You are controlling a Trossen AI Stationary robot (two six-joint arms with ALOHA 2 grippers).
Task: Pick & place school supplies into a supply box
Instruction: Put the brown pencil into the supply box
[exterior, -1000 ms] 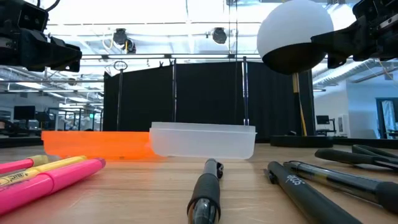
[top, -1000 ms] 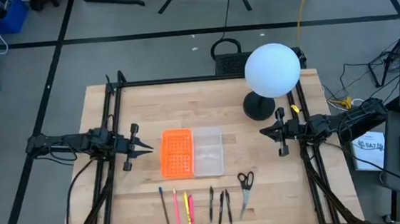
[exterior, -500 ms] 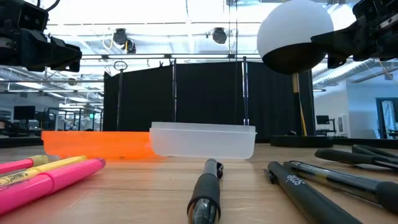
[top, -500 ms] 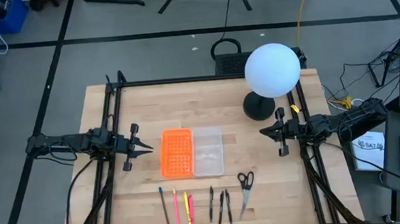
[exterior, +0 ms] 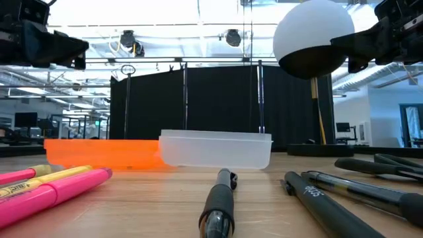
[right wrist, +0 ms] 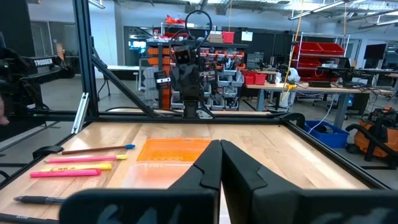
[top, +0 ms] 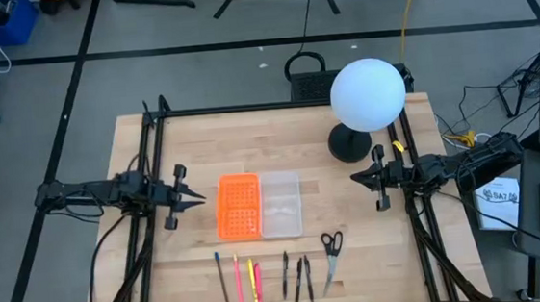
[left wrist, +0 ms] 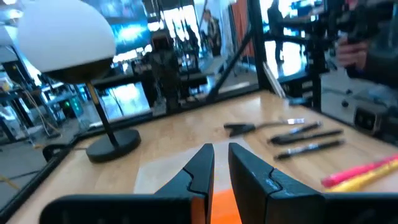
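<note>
The clear box (top: 280, 205) sits mid-frame in the high view, long axis running top to bottom, touching the orange tray (top: 239, 207) on its left. Below, pens (top: 296, 278), highlighters (top: 248, 283) and scissors (top: 331, 251) lie in a row, lengthwise toward the lower edge. Bare wood surrounds them. The left gripper (top: 197, 199) hovers left with fingers slightly apart, empty; the right gripper (top: 357, 176) hovers right, closed, empty.

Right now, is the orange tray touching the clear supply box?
Touching. The high view shows the orange tray and the supply box side by side, no wood between them.
</note>
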